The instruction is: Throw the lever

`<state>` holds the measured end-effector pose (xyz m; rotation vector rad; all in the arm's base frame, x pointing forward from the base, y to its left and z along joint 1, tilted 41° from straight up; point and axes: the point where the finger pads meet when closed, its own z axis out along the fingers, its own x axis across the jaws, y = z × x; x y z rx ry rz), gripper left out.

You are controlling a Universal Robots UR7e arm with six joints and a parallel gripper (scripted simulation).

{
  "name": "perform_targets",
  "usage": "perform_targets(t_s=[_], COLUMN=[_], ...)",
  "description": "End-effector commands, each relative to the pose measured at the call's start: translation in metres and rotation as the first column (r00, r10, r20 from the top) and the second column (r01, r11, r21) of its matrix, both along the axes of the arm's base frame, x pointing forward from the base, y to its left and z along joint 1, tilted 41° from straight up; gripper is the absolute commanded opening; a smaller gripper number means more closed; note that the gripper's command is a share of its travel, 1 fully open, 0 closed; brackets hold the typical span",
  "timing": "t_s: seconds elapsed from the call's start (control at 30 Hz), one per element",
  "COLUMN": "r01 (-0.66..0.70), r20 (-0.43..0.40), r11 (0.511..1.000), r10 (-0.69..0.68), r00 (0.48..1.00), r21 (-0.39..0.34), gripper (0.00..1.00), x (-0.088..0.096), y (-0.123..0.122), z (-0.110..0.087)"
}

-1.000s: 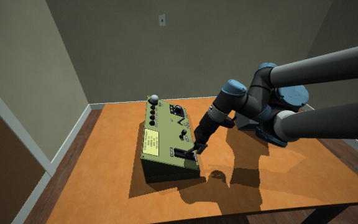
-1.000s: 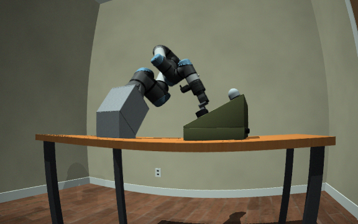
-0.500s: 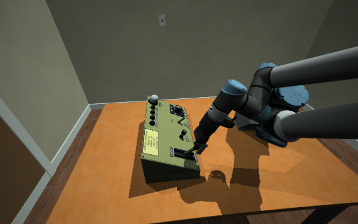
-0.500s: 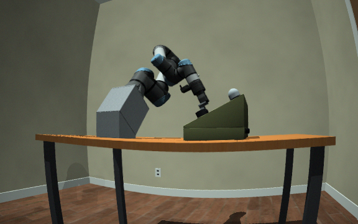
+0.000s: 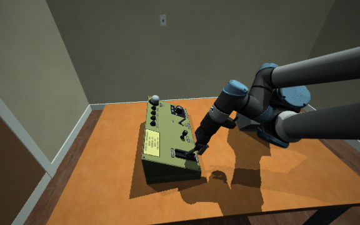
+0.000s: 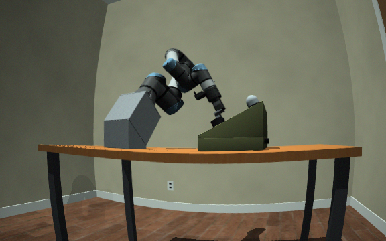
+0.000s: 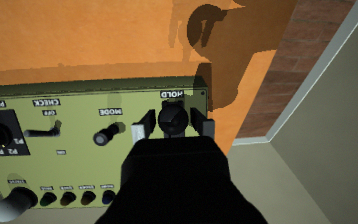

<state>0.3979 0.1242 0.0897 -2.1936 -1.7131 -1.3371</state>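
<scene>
Looking at the wrist view from left to right: a grey knob (image 7: 15, 200) at the 8 o'clock corner of the green console (image 7: 75, 150), then a row of dark round buttons (image 7: 67, 198) along the lower edge. Higher up, a small toggle (image 7: 45, 131) under the label CHECK, then a black knob (image 7: 106, 135) under the label MODE. Further right, toward 3 o'clock of that knob, the lever (image 7: 173, 118) with its round black head, just below the label HOLD near the console's corner. Spread wide on either side of the lever head, the fingers of the gripper (image 7: 173, 126), with gaps showing between pads and head; nothing pinched.

Seen from the top camera: console (image 5: 162, 137) resting on the orange table (image 5: 281, 175), grey knob (image 5: 155, 99) at its 12 o'clock end, lever (image 5: 189, 152) near the 5 o'clock corner, gripper (image 5: 198, 147) reaching in from 2 o'clock.

From the exterior camera: grey base block (image 6: 131, 122) at 9 o'clock, arm bent over, gripper (image 6: 218, 120) low on the console's (image 6: 241, 130) sloped face; lever itself too small to make out there.
</scene>
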Motion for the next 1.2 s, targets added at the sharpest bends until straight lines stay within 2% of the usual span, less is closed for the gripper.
perform_targets(t_s=[0.0, 0.17, 0.2, 1.17], r01=[0.0, 0.0, 0.0, 0.0], r20=[0.001, 0.001, 0.001, 0.001], r11=[1.0, 1.0, 1.0, 1.0], r10=[0.0, 0.0, 0.0, 0.0], r00=[1.0, 1.0, 1.0, 1.0], r21=[0.0, 0.0, 0.0, 0.0], gripper=[1.0, 1.0, 0.0, 0.0], x=[0.0002, 0.0002, 0.0002, 0.0002], y=[-0.0002, -0.0002, -0.0002, -0.0002], z=[0.0002, 0.0002, 0.0002, 0.0002])
